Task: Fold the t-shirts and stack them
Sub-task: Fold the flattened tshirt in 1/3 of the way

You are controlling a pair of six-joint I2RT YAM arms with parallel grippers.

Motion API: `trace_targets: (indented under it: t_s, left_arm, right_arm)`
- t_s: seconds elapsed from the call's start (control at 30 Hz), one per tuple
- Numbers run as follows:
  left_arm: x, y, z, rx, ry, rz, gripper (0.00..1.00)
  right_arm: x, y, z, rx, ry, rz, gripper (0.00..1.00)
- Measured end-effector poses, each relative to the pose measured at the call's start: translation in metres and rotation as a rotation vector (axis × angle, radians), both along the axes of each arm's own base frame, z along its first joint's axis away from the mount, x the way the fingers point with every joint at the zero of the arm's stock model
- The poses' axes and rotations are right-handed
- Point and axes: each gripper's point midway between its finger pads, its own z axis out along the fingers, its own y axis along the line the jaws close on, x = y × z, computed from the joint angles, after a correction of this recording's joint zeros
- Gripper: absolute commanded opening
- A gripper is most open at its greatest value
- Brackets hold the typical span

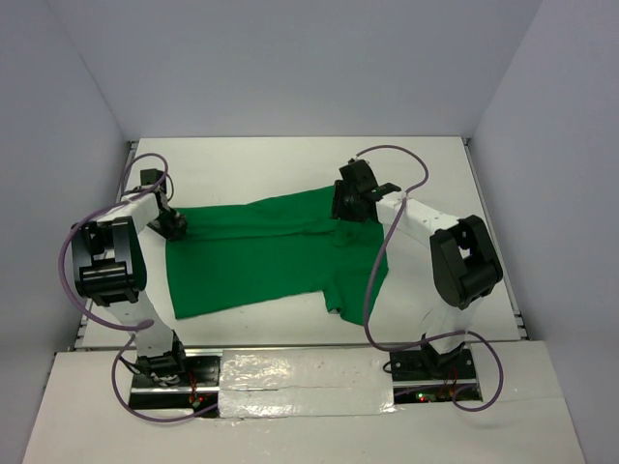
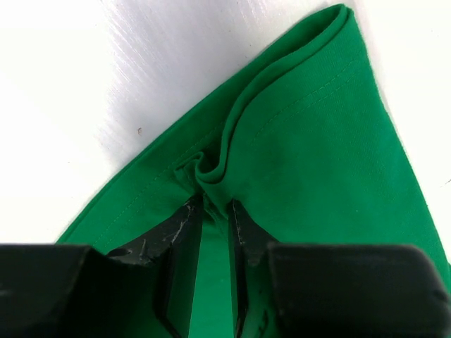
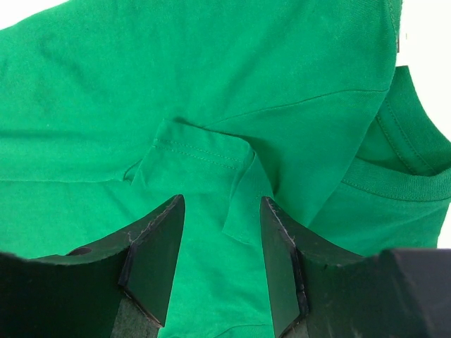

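Note:
The bright green t-shirt [image 1: 261,261] lies spread across the middle of the white table, partly folded, with a sleeve hanging toward the front right. My left gripper [image 1: 174,224] is at the shirt's far left corner; in the left wrist view it [image 2: 215,204] is shut on a bunched fold of the t-shirt [image 2: 310,155] near its hem. My right gripper [image 1: 343,208] is over the shirt's far right part. In the right wrist view it [image 3: 222,204] is half open, its jaws on either side of a folded sleeve flap of the t-shirt [image 3: 204,70], beside the collar [image 3: 402,183].
White walls enclose the table [image 1: 290,164] on three sides. The arm bases [image 1: 155,367] stand at the near edge. The right arm's purple cable [image 1: 372,280] hangs over the shirt's right side.

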Motion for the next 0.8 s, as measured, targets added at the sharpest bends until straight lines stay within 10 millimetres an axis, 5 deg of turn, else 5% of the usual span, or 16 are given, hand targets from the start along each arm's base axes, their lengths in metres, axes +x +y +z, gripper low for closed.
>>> trace_targets:
  t_s: [0.1,0.3,0.57,0.63,0.8]
  left_arm:
    - [0.000,0.001,0.000,0.005,0.001,0.002,0.15]
    - [-0.003,0.000,0.006,0.006,0.000,0.000,0.12]
    - [-0.005,-0.003,0.044,0.010,-0.073,-0.011,0.08]
    - [-0.007,-0.005,0.044,0.006,-0.065,-0.015,0.23]
    - [-0.018,-0.006,0.036,0.000,-0.020,-0.024,0.94]
  right_arm:
    - [0.000,0.000,0.000,0.000,0.000,0.001,0.54]
    - [0.000,0.000,0.000,0.000,0.000,0.001,0.54]
    - [0.000,0.000,0.000,0.000,0.000,0.001,0.54]
    - [-0.001,0.001,-0.001,-0.001,0.001,0.002,0.54]
    - [-0.004,-0.001,-0.004,-0.010,0.009,0.001,0.58]
